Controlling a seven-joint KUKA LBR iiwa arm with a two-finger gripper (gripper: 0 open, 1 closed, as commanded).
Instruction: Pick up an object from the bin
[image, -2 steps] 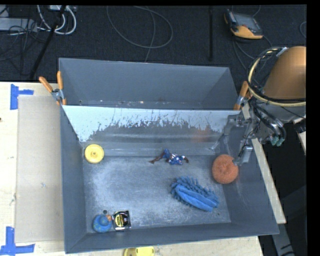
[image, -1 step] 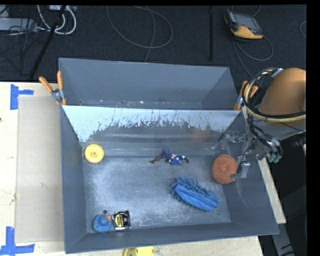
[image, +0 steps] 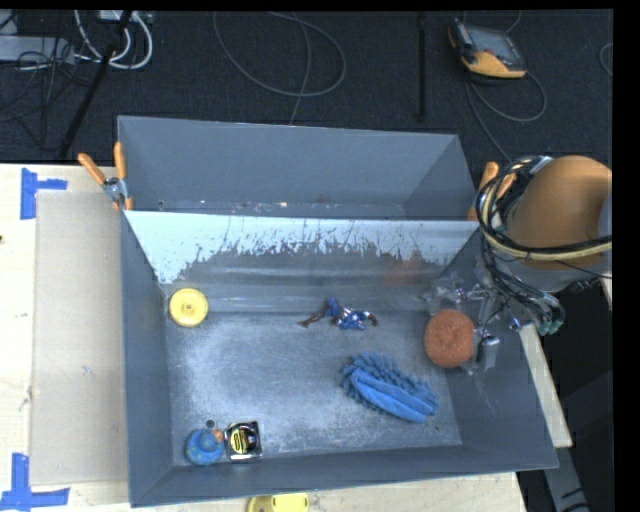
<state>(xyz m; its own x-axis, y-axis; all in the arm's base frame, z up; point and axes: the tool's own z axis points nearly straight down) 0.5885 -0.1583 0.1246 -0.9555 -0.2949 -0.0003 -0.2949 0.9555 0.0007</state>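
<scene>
My gripper (image: 486, 336) is low at the bin's right wall, under the orange cover. A brownish-orange round ball (image: 449, 338) lies right against its left side, on the floor by the right wall. Whether the ball is gripped or merely touched I cannot tell. A blue ribbed, brush-like thing (image: 390, 390) lies just left of and below the ball. A small blue toy figure (image: 345, 317) lies further left, near the back wall.
A yellow round disc (image: 188, 307) sits at the back left of the floor. A black and yellow tape measure (image: 225, 441) lies in the front left corner. The arm's cables hang over the right rim.
</scene>
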